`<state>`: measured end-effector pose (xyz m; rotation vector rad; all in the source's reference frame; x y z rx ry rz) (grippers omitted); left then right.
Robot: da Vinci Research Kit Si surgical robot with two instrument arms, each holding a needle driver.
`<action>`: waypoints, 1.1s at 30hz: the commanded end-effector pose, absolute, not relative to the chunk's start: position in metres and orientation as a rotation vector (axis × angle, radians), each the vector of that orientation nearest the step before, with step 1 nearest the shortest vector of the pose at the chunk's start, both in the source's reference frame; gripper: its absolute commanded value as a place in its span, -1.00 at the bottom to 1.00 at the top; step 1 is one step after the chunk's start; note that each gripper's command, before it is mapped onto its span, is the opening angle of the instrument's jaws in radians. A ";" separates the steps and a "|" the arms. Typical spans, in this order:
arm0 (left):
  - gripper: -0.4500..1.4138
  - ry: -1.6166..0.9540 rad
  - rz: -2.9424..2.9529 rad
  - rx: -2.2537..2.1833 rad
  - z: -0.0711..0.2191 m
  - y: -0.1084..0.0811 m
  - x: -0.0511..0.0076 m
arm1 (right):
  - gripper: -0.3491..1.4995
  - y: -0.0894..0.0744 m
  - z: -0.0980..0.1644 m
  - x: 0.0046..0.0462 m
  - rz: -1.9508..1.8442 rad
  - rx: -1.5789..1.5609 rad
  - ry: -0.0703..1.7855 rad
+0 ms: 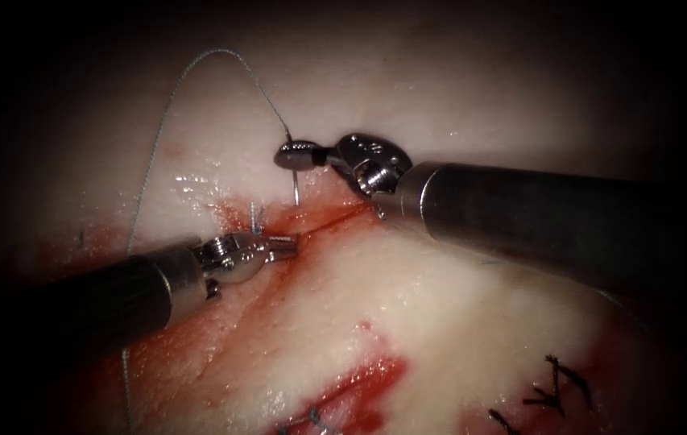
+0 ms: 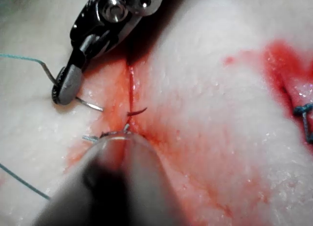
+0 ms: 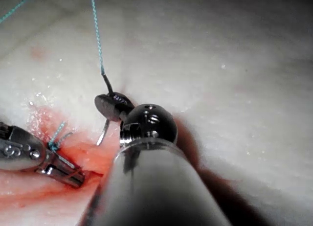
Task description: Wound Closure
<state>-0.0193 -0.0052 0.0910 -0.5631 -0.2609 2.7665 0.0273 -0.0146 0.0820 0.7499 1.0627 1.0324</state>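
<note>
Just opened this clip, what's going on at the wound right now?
The right tool grips the curved needle near its thread end, just above the cut, with the point coming out of the tissue at the cut. The thread arcs away from it. The left tool rests at the cut by a finished stitch; what it holds is unclear.

Both grippers, left (image 1: 285, 246) and right (image 1: 295, 155), are polished, shiny metal on darker, duller metal shafts (image 1: 520, 217). The needle (image 1: 297, 192) is thin bright steel. The thread (image 1: 150, 161) looks fine, matt and twisted. The tissue (image 1: 407, 306) is pale, soft and wet-glossy, with slick red fluid (image 1: 359, 387) pooling on it.
</note>
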 end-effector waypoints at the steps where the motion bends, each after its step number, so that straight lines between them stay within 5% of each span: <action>1: -0.48 -0.259 2.765 -0.564 0.091 -0.005 -0.0199 | -1.00 -0.015 0.083 0.0283 1.033 0.777 1.059; 17: -0.51 -0.257 2.779 -0.574 0.090 -0.004 -0.0199 | -1.00 -0.017 0.082 0.0276 1.088 0.915 1.013; 18: -0.53 -0.250 2.793 -0.584 0.090 -0.004 -0.0200 | -0.78 -0.017 0.082 0.0276 1.089 0.920 1.038; 21: -0.62 -0.230 2.811 -0.609 0.090 -0.004 -0.0200 | 0.31 -0.015 0.083 0.0274 1.098 0.930 1.106; 23: -0.60 -0.210 2.819 -0.630 0.090 -0.004 -0.0201 | 0.71 -0.014 0.083 0.0271 1.136 0.913 1.160; 27: -0.55 -0.128 2.878 -0.714 0.090 -0.004 -0.0201 | 0.85 -0.012 0.083 0.0256 1.184 0.888 1.232; 33: -0.42 0.046 3.006 -0.900 0.089 -0.005 -0.0205 | 0.76 -0.010 0.081 0.0212 1.229 0.867 1.281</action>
